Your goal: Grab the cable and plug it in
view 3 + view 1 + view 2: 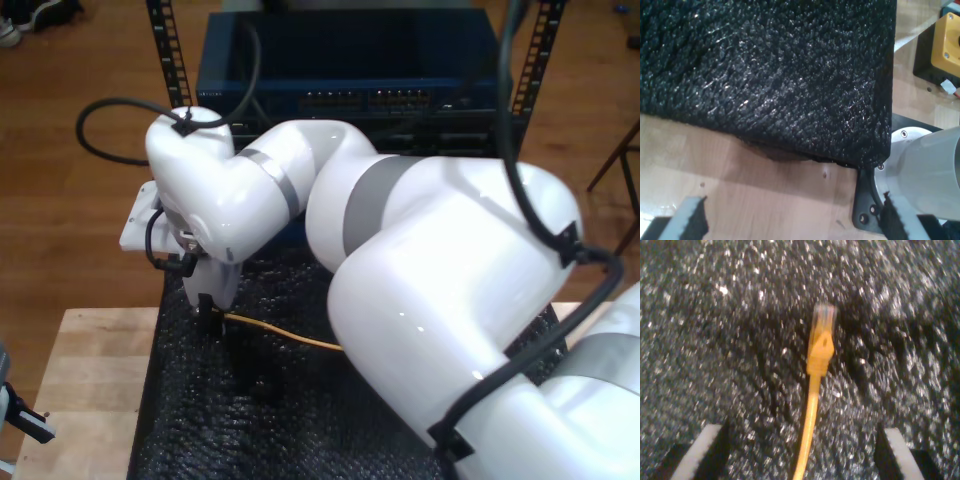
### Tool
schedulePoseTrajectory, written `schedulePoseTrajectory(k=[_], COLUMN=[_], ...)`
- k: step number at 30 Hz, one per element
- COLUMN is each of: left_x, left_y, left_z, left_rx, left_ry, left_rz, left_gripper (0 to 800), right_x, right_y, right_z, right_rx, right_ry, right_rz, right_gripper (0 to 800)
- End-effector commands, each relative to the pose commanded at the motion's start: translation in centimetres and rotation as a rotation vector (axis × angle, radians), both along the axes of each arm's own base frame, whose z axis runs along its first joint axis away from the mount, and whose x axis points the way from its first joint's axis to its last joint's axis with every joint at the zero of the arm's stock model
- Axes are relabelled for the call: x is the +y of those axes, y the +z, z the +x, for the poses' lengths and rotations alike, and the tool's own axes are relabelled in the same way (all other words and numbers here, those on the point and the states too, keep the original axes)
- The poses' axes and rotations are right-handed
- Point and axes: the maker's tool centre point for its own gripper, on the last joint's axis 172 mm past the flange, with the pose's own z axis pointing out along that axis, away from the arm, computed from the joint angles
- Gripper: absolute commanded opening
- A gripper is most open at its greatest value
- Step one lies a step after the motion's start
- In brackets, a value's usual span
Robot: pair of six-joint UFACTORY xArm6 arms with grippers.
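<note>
The cable (812, 405) is thin and yellow-orange, and it lies flat on the black bubble mat (715, 340). Its clear plug (823, 317) points away from my second gripper (802, 455). That gripper is open, with one finger on either side of the cable and neither touching it. In the exterior view the second gripper (210, 315) hangs just over the cable (285, 337) near the mat's left part. My first gripper (792, 217) is open over bare wood beside the mat's edge (790, 150), with nothing between its fingers.
A blue network switch (350, 95) with rows of ports stands in a rack behind the mat. A large white arm (430, 270) covers the exterior view's right half. A yellow-and-black box (945, 45) and a grey arm base (930, 165) sit close to the first gripper. The wooden table (90, 360) flanks the mat.
</note>
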Motion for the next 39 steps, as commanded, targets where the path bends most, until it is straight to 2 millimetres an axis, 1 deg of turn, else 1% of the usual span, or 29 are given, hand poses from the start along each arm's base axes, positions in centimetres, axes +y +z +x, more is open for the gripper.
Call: schedulePoseTrajectory(k=[5,7,9,11,12,15,19,27,34,37,39], left_x=[0.0,0.0,0.0,0.0,0.0,-0.1,-0.1,0.0,-0.1,-0.1,-0.1], left_y=[0.0,0.0,0.0,0.0,0.0,0.0,-0.1,-0.1,0.0,-0.1,0.0], left_z=[0.0,0.0,0.0,0.0,0.0,-0.1,-0.1,-0.1,-0.1,-0.1,-0.1], left_rx=[0.000,0.000,0.000,0.000,0.000,0.000,0.001,0.000,-0.001,0.000,-0.001], left_ry=[0.002,0.000,0.000,0.000,0.000,-0.003,-0.003,-0.003,-0.004,-0.004,-0.004], left_rz=[0.000,-0.001,-0.001,-0.001,-0.001,-0.003,-0.004,-0.004,-0.003,-0.004,-0.003], left_gripper=[800,800,800,800,800,800,800,800,800,800,800], right_x=[1.1,1.1,1.2,1.2,1.3,1.4,1.3,1.3,1.2,0.9,0.7], right_y=[-1.1,-1.5,-1.5,-1.9,-1.9,-2.1,-2.3,-2.6,-2.6,-2.5,-2.4], right_z=[0.0,0.0,-0.1,0.0,0.2,0.3,0.3,0.3,0.3,0.7,0.9], right_rx=[0.004,0.009,0.007,0.011,0.009,0.008,0.011,0.011,0.008,-0.007,-0.018], right_ry=[0.012,0.012,0.011,0.011,0.008,0.001,-0.001,0.001,-0.022,-0.014,-0.011], right_rz=[-0.004,-0.009,-0.007,-0.011,-0.008,-0.010,-0.012,-0.016,-0.018,-0.030,-0.040], right_gripper=[657,635,602,598,594,547,541,497,448,427,396])
